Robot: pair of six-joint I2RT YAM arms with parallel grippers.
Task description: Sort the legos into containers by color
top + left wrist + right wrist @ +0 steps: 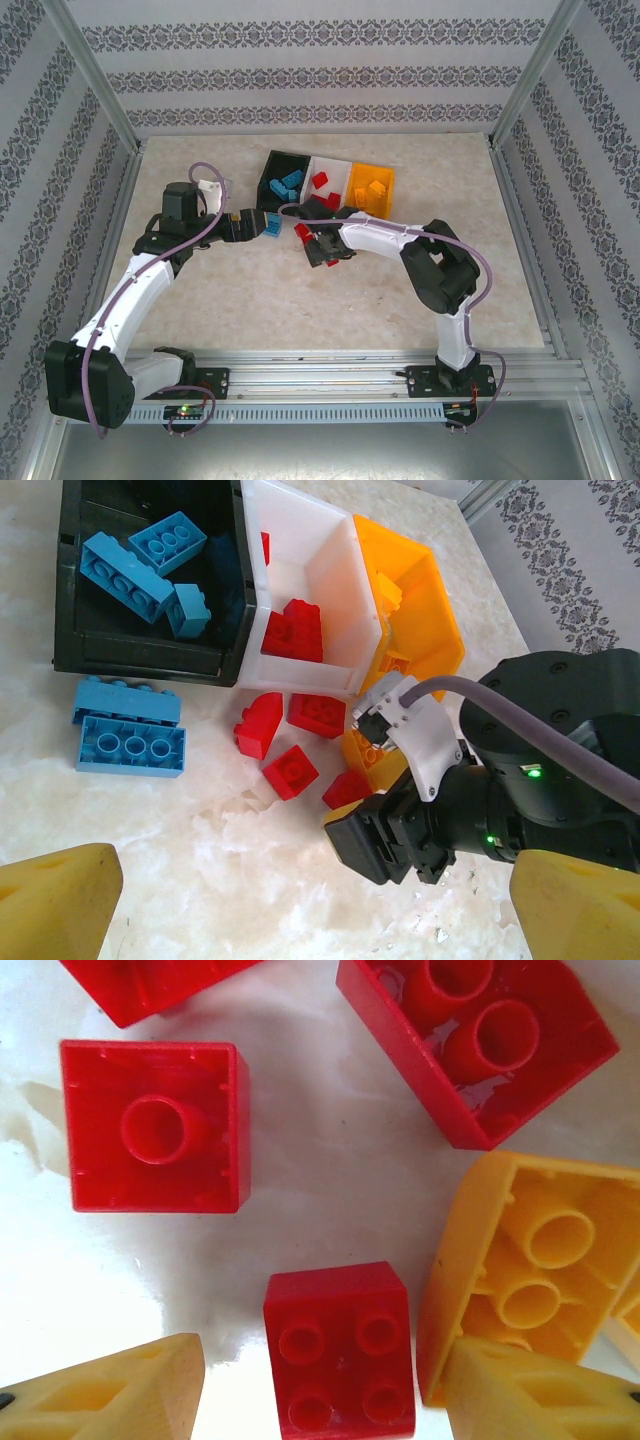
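Far side of the tabletop (250, 300): three containers stand touching in a row, from left to right the black bin (283, 172), white bin (326, 178) and orange bin (372, 200).
Black bin contents: blue legos (128, 568), at least three, lying loose on its floor.
White bin contents: red legos (292, 635) resting against its near wall.
Orange bin contents: orange legos (374, 188); they are too small in the top view to count.
Loose blue pair (128, 725): two long blue bricks lie side by side and touching. They are flat on the tabletop just in front of the black bin, and the nearer one has its hollow side up.
Loose red cluster (290, 772): about four red bricks lie close together on the tabletop, just in front of the white bin.
Loose orange brick (530, 1260): it lies upside down with its tubes showing, just beside the red cluster.
Left pincer (315, 910): its yellow fingers (55, 900) are spread wide apart and grip nothing. It sits high over the tabletop, pointing toward the bins, with the loose blue pair ahead of it.
Right pincer (325, 1400): it is lowered over the red cluster with its fingers apart and nothing clamped.
Small red brick (340, 1355): it lies four studs up on the tabletop between the right pincer's fingers. Bare tabletop shows between it and one finger, and the other finger overlaps the edge of the loose orange brick.
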